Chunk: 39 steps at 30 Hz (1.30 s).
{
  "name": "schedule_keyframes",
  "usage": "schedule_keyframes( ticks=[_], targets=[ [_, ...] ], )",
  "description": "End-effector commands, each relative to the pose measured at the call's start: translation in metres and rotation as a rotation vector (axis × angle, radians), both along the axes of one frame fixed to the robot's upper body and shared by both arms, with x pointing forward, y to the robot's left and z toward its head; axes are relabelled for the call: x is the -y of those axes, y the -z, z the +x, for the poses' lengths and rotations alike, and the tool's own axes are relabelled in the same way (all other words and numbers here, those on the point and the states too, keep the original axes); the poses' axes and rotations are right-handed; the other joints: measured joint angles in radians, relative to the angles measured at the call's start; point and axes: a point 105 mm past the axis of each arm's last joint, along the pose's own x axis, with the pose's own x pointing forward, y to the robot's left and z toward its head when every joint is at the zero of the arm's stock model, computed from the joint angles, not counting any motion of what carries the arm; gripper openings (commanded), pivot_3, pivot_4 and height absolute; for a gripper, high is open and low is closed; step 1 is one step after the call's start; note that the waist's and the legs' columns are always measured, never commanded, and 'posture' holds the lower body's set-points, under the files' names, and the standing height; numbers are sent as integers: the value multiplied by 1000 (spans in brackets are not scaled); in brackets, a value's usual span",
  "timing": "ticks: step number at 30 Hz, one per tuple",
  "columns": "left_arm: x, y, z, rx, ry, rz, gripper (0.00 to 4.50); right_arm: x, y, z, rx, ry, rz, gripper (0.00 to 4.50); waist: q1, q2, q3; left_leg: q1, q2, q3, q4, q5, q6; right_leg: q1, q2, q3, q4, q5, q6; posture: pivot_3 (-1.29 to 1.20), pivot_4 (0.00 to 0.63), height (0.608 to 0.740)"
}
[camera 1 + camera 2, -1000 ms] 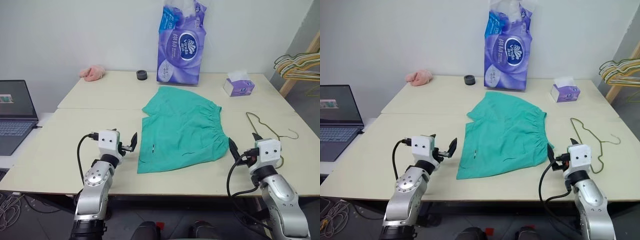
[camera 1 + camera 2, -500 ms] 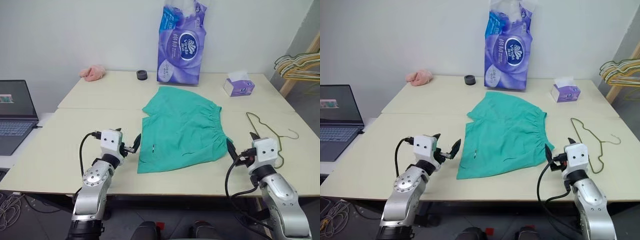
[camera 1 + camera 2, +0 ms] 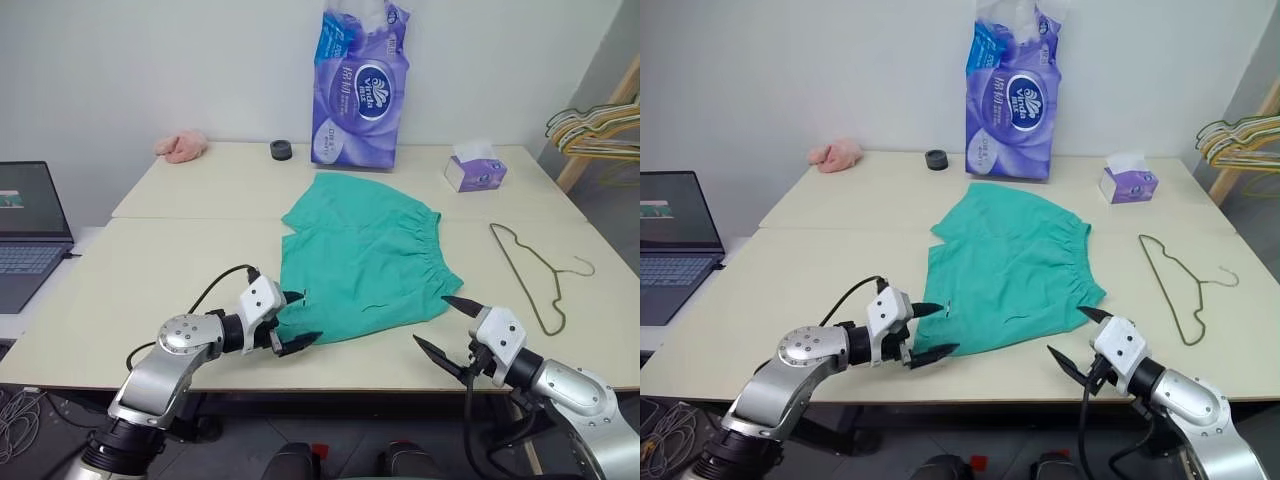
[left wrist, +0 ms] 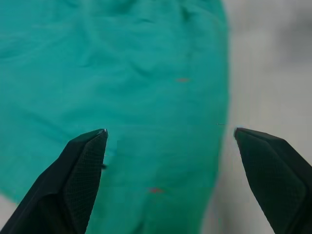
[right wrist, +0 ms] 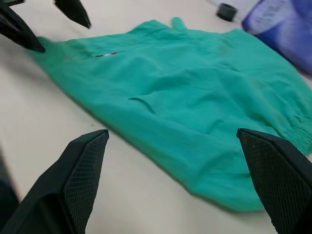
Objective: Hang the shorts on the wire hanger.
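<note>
The teal-green shorts [image 3: 360, 255] lie flat in the middle of the table, waistband to the right. My left gripper [image 3: 308, 318] is open at their front left hem corner, one finger over the fabric and one off its front edge; in the left wrist view the shorts [image 4: 146, 73] spread past the open fingers. At the front right, my right gripper [image 3: 432, 320] stands open just off the shorts' front right corner, pointing left across the shorts [image 5: 195, 102]. The wire hanger [image 3: 530, 270] lies flat on the table to the right of the shorts, away from both grippers.
A purple tissue pack [image 3: 362, 85], a small tissue box [image 3: 475, 172], a black ring [image 3: 281, 151] and a pink cloth lump [image 3: 180, 148] sit along the table's back. A laptop [image 3: 25, 230] stands at the left. More hangers [image 3: 595, 125] hang on a rack at the far right.
Both grippers have swung inward toward the shorts: the left turned right onto the hem corner, and the right turned left and drew back toward the front edge. Both stayed open.
</note>
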Motion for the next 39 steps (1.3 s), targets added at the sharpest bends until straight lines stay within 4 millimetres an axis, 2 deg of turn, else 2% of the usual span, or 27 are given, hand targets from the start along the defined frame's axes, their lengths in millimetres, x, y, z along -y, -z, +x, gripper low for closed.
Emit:
schedule_keyframes(
  ticks=[1,6,11,12,15,23,26,31,35,39],
  targets=[
    [1,4,3,51,72,96,4408,-3,-9,-3,52,-46,-7,4500,-3,1,2,0,0,0,0,0,0,0,0,0,0,0,0,-21,51,740],
    [1,17,21,128,44,174,4408,-5,-6,-5,65,-45,0,4500,-4,-1,3,0,0,-1,0,0,0,0,0,0,0,0,3,-41,53,740],
    [5,28,25,125,47,185,4408,-4,0,-9,79,-44,-17,4500,-5,0,3,0,0,-1,0,0,0,0,-1,1,0,1,4,-55,52,740],
    [4,29,27,141,42,195,4238,-2,2,-8,82,-34,-23,4500,-5,0,3,0,0,-1,0,0,0,0,-1,1,0,1,4,-55,52,740],
    [3,32,29,154,34,199,3572,8,8,-4,81,9,-64,4500,-4,0,3,1,0,-1,0,0,0,1,-1,0,0,1,3,-61,52,740],
    [-4,35,30,159,29,208,1051,32,11,12,100,53,-172,4500,-8,0,2,2,0,-1,0,0,0,2,-1,0,1,1,4,-54,54,740],
    [-9,33,30,154,13,192,132,44,8,33,152,34,-307,4500,-12,1,3,2,0,-1,0,0,0,2,-1,0,1,1,4,-53,53,740],
    [-9,17,38,173,-23,133,55,53,8,61,214,-33,-475,4500,-19,0,3,2,0,0,-1,0,0,1,0,0,1,1,4,-48,52,740],
    [-11,0,48,212,-50,95,55,52,16,80,273,-189,-683,4500,-27,1,5,2,0,-1,-1,0,0,1,0,0,3,1,4,-30,52,740],
    [-11,-5,50,218,-55,85,55,47,19,92,323,-250,-735,4500,-29,0,5,1,0,-1,-1,0,0,1,0,0,2,4,0,-23,51,740]
  ],
)
